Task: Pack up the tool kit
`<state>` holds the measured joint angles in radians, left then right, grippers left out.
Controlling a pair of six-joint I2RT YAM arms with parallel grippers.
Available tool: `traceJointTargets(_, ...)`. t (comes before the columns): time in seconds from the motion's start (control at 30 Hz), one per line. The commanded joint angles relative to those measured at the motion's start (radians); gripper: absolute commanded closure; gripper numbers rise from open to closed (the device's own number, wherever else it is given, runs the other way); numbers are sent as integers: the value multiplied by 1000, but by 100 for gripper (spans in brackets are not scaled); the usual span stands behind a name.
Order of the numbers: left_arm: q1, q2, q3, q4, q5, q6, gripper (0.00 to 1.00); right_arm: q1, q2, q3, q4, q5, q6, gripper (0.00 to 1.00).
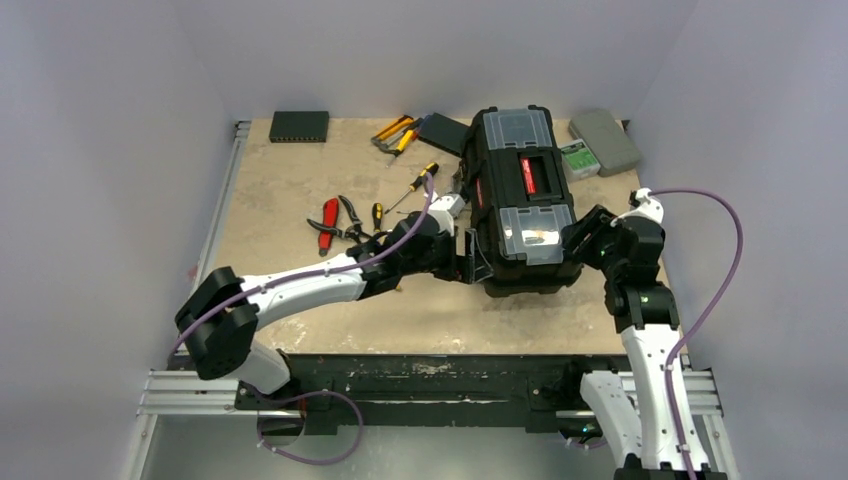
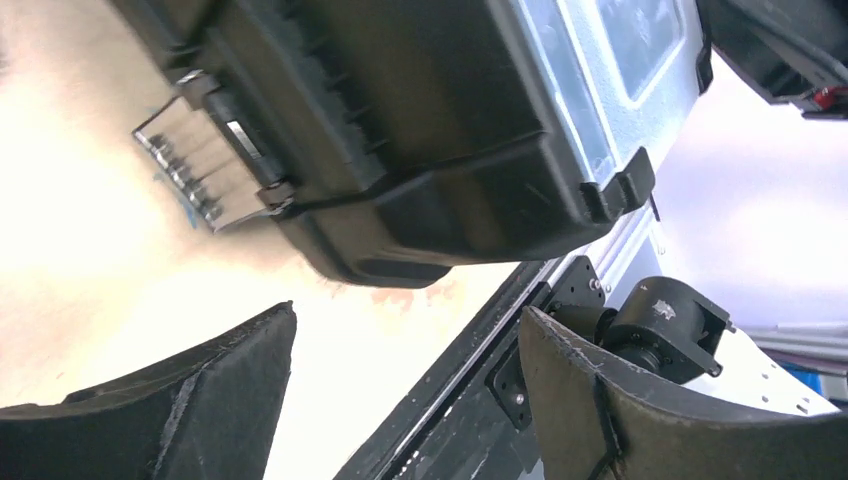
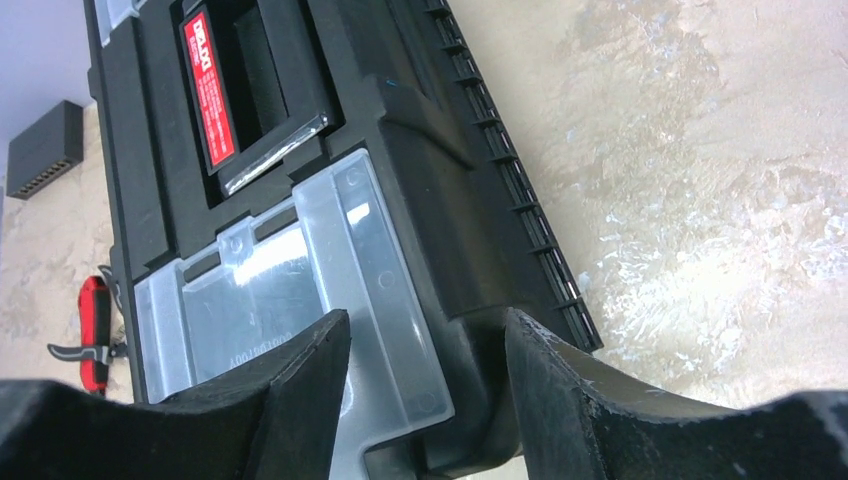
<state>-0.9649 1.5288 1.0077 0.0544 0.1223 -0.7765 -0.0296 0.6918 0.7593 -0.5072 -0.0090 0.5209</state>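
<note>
The black tool kit box (image 1: 520, 200) lies closed on the table, with a red-labelled handle (image 3: 208, 90) and clear lids (image 3: 300, 270). My left gripper (image 1: 464, 256) sits at the box's near left corner. In the left wrist view this gripper (image 2: 407, 315) is open and empty, with the box (image 2: 400, 120) just beyond its tips. My right gripper (image 1: 576, 240) is at the near right corner. Its jaws (image 3: 425, 325) are open and straddle the lid's corner rim. Red-handled pliers (image 1: 328, 222), a yellow-black screwdriver (image 1: 420, 180) and yellow-handled tools (image 1: 395, 132) lie loose to the box's left.
A flat black box (image 1: 299, 125) rests at the back left. A grey case (image 1: 605, 140) and a small clear box with green contents lie beside the toolbox at the back right. A black flat piece (image 1: 443, 132) lies beside the yellow tools. The table's front rail (image 2: 480, 340) runs along its near edge.
</note>
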Motion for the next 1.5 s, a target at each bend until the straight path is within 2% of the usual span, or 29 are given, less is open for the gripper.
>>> traceJointTargets(0.0,39,-106,-60,-50,-76,-42,20,17,9,67,-103,-2,-21,43)
traceJointTargets(0.1,78,-172,-107,-53,-88,-66,19,17,11,79,-89,7,-20,41)
traceJointTargets(0.23,109,-237,-112,-150,-115,-39,15,17,23,107,-74,8,-28,41)
traceJointTargets(0.4,113,-270,-35,-275,-196,21,3,17,50,165,-62,6,-50,40)
traceJointTargets(0.5,114,-264,37,-315,-221,68,0,17,87,196,-40,-10,-54,39)
traceJointTargets(0.73,118,-93,289,-395,-206,122,0,17,261,292,-6,-48,-100,35)
traceJointTargets(1.03,204,169,523,-395,-112,-22,0,17,460,369,76,-9,-137,29)
traceJointTargets(1.2,210,315,666,-413,-75,-58,0,17,550,410,94,-27,-158,28)
traceJointTargets(1.47,225,363,701,-374,-37,-86,0,17,694,446,83,-92,-162,30)
